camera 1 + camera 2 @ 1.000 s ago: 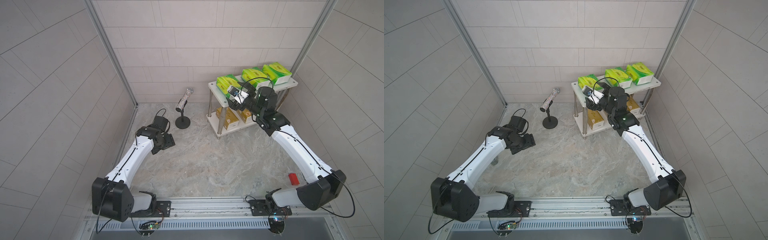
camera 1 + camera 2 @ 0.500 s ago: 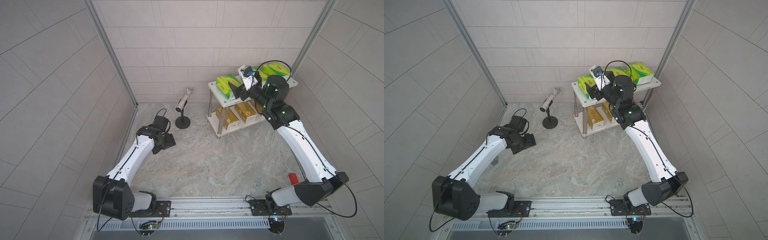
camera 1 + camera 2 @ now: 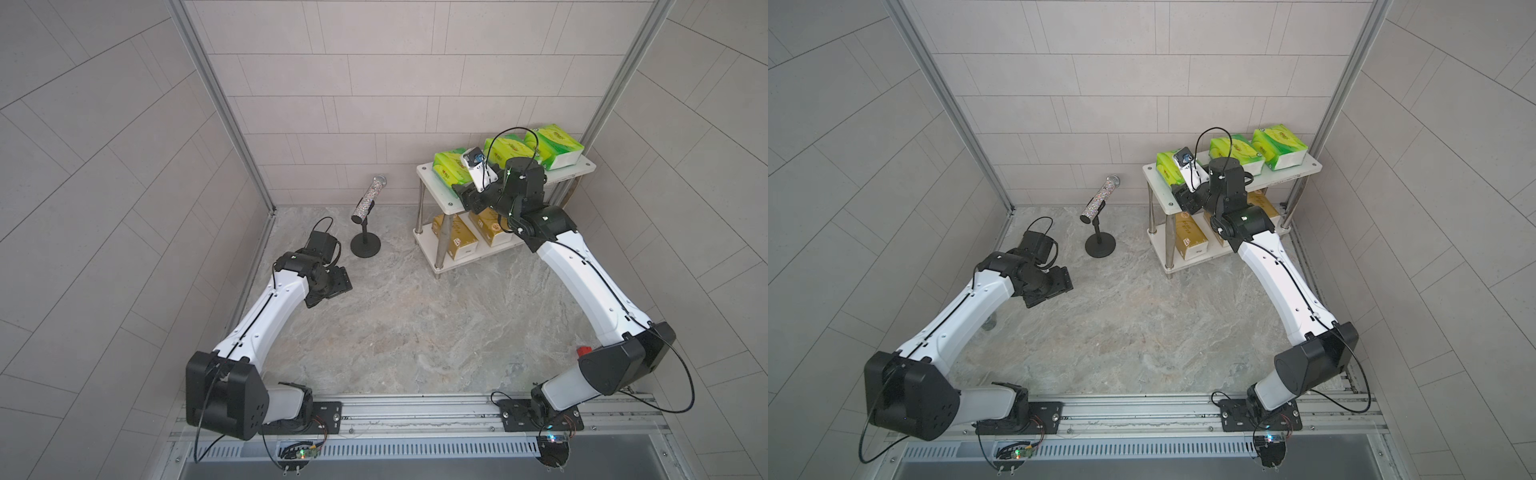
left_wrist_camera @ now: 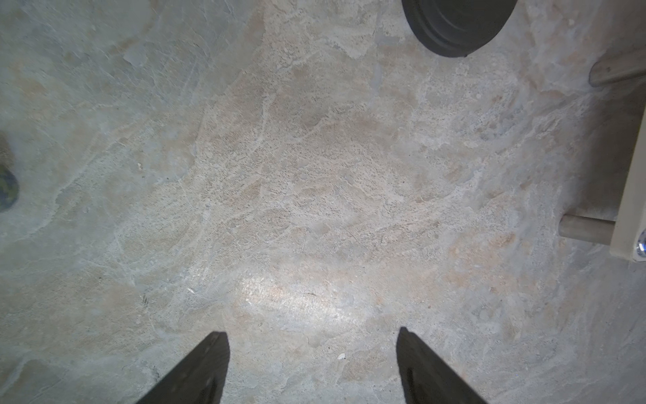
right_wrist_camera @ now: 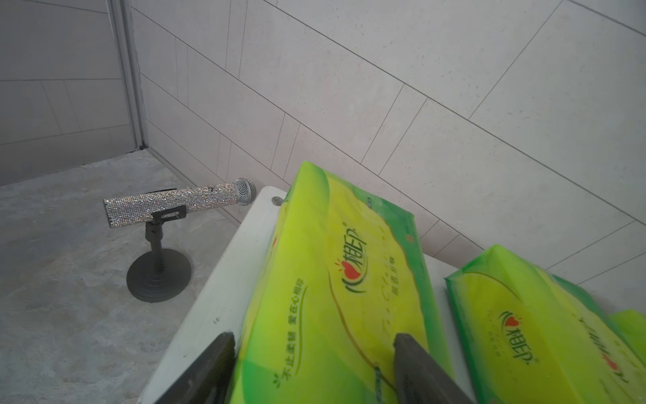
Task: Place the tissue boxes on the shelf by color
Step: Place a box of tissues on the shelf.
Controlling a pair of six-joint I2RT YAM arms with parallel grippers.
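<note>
Three green tissue boxes [image 3: 451, 166] [image 3: 513, 147] [image 3: 555, 145] lie in a row on the top board of the white shelf [image 3: 440, 195]. Gold tissue boxes [image 3: 455, 235] [image 3: 492, 226] lie on its lower board, partly hidden by my right arm. My right gripper [image 5: 311, 335] [image 3: 467, 197] is at the front edge of the top board, jaws apart over the near end of the leftmost green box [image 5: 335, 280]. One finger is beside that box's edge and the other is over its top face. The box lies flat. Over bare floor, my left gripper [image 4: 311, 332] [image 3: 336, 286] is open and holds nothing.
A glittery microphone [image 3: 368, 199] on a black round-based stand [image 3: 365, 245] is just left of the shelf, and also shows in the right wrist view [image 5: 174, 206]. Tiled walls close in the back and both sides. A red button [image 3: 584, 351] sits by my right arm's base.
My right arm went from the near end of the leftmost green box up over the green boxes, then down to the top board's front edge, its jaws narrowing. The left arm has not moved.
</note>
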